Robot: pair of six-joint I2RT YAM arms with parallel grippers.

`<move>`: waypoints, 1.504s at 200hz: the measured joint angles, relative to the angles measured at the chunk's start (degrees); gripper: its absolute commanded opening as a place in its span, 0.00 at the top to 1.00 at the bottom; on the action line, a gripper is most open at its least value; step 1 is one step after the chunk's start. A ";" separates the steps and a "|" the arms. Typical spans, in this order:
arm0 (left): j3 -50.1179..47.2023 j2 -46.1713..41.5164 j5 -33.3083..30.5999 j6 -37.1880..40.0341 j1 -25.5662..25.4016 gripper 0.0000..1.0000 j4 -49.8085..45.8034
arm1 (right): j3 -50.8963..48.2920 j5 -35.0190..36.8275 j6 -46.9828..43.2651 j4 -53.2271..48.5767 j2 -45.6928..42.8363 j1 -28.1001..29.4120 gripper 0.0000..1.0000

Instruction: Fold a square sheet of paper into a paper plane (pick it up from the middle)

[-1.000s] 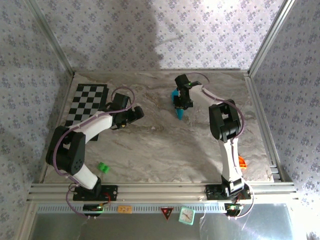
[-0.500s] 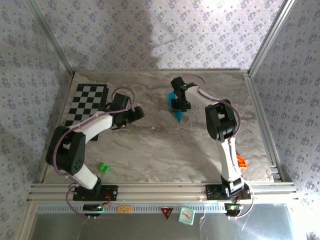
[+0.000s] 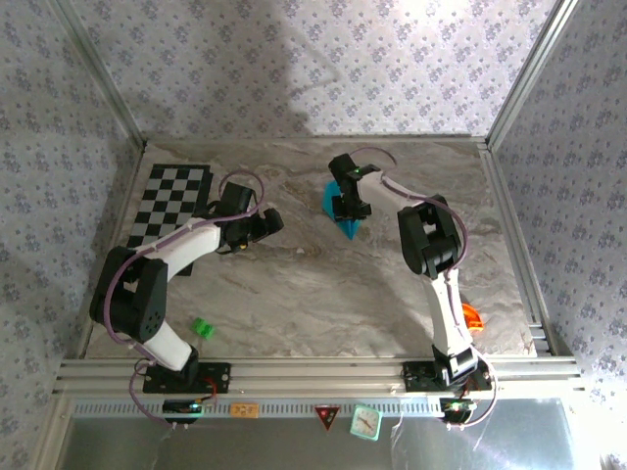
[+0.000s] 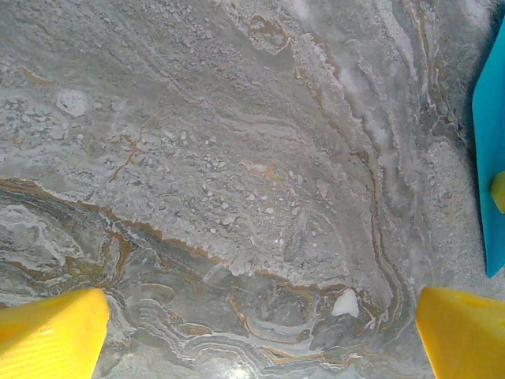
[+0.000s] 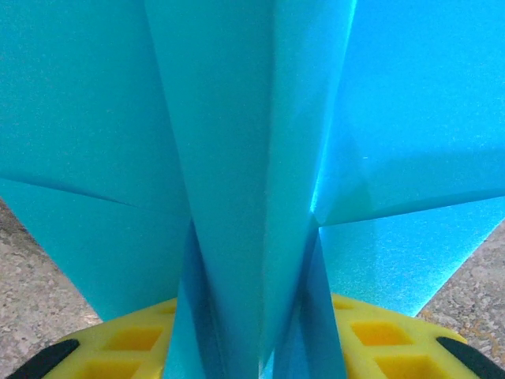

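Tapering cyan paper plane (image 5: pixel 252 158), centre-creased.

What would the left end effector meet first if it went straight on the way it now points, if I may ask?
Most likely the bare marble tabletop, which shows between the open fingers of the left end effector. The paper plane sits off to one side, probably outside that line.
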 measured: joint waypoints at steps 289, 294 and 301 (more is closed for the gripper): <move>-8.09 -26.71 -23.98 13.53 6.34 0.00 2.01 | -25.57 11.21 5.73 14.45 -40.76 -8.31 0.01; -9.42 -27.74 -24.65 14.38 6.71 0.01 2.86 | -28.26 12.96 5.86 15.67 -42.60 -8.83 0.01; -11.67 -29.42 -25.97 15.89 7.37 0.00 4.37 | -32.26 15.76 6.08 17.66 -45.33 -9.55 0.01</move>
